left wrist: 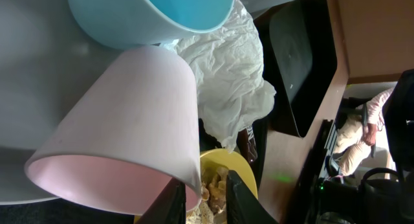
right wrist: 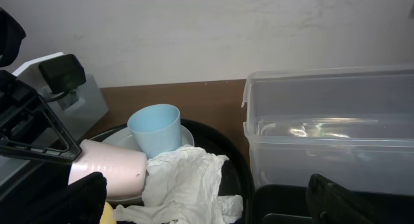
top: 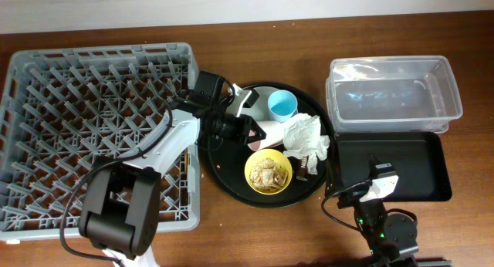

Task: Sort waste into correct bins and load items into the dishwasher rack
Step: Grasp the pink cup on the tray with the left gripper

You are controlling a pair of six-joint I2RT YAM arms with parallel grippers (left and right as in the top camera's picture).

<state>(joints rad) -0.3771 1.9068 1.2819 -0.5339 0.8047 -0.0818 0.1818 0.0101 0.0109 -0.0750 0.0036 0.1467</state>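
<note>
The pink cup [top: 272, 131] lies on its side on the pale plate [top: 262, 93]. It is beside the upright light blue cup [top: 282, 105] on a round black tray [top: 224, 182]. My left gripper [left wrist: 206, 201] is open. One finger is inside the pink cup [left wrist: 129, 114] and one is outside its rim. The crumpled white napkin [top: 305, 136], the brown wrapper [top: 303, 167] and the yellow bowl [top: 255, 163] holding beige food scraps [top: 268, 173] sit nearby. My right gripper [right wrist: 207, 195] is wide open and empty, over the black bin tray [top: 386, 155]. Chopsticks are not visible.
The big grey dishwasher rack [top: 46, 74] fills the left side and holds nothing. The clear tub [top: 390, 93] stands at the back right, just behind the black bin tray. The left arm crosses the rack's right wall onto the round tray.
</note>
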